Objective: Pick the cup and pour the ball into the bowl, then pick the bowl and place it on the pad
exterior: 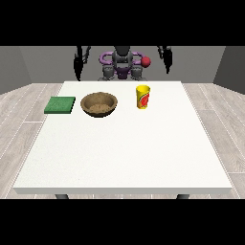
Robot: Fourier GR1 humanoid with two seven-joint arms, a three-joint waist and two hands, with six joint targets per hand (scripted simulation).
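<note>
bare tabletop in front, cup, bowl and pad lined up at the back

white table (124,153) is filling the lower and middle part of the frame, its near edge sitting closest to the camera. all three things are sitting on the far half of it, in the upper middle of the frame. a yellow cup (142,97) with a red mark on its side is standing upright just right of centre. whether a ball is lying inside it cannot be told from this angle. a brown bowl (99,104) is resting left of the cup, near it but apart. a green pad (60,105) is lying flat further left, close to the table's left edge and apart from the bowl.

behind the table, at the top of the frame, the robot is facing the camera with both arms hanging down off the table. the hand at the view's left (77,67) and the hand at the view's right (167,60) are touching nothing; how their fingers are lying cannot be told.
</note>
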